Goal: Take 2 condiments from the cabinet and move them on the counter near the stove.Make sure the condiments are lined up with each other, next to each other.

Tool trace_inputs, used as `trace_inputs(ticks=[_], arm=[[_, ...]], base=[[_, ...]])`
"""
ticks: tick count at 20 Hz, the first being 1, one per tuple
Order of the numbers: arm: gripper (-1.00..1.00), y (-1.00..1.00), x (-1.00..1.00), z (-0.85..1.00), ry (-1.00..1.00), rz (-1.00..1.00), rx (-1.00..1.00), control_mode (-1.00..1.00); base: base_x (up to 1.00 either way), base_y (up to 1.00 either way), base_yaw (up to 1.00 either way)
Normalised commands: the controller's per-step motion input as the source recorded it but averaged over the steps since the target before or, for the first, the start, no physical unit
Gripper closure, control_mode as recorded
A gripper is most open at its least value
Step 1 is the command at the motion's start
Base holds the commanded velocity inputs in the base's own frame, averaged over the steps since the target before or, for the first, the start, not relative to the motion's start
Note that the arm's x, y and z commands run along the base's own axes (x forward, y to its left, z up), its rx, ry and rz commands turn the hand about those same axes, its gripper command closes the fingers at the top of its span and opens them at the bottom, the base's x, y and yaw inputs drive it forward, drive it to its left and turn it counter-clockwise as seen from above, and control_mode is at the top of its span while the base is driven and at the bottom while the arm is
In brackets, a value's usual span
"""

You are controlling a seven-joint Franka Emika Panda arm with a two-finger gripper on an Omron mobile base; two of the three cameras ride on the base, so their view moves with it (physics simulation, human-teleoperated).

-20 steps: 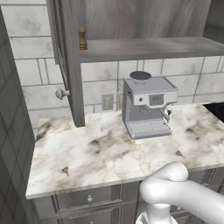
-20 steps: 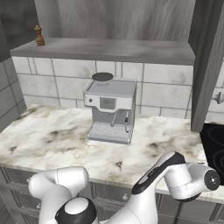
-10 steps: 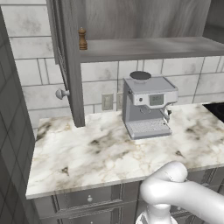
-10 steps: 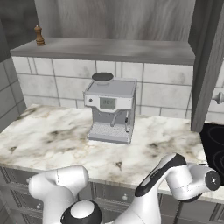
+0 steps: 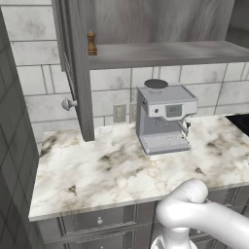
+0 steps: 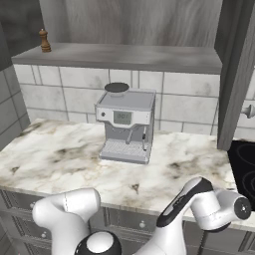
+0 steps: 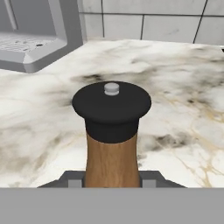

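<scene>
base views flank counter (image 5: pixel 112 170), hand view close

Your arm (image 6: pixel 199 209) is folded low at the front of the base, below the edge of the surface (image 6: pixel 60 159). In the right base view the white elbow (image 6: pixel 67 211) sits at lower left and the forearm, with its dark joint, angles up toward the right. In the left base view the white link (image 5: pixel 204 216) runs across the lower right corner. In the hand view your gripper (image 7: pixel 112 183) is closed on the orange-brown shaker (image 7: pixel 112 140), one fingertip on each side of its wooden body.
</scene>
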Motion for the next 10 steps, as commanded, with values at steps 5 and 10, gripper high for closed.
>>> trace_inputs(ticks=[5, 10], arm=[[1.00, -0.07, 0.05, -0.11, 0.00, 0.00, 0.00, -1.00], [1.00, -0.07, 0.04, -0.09, -0.02, 0.00, 0.00, -1.00]], base=[[0.00, 0.00, 0.00], [0.00, 0.00, 0.00]])
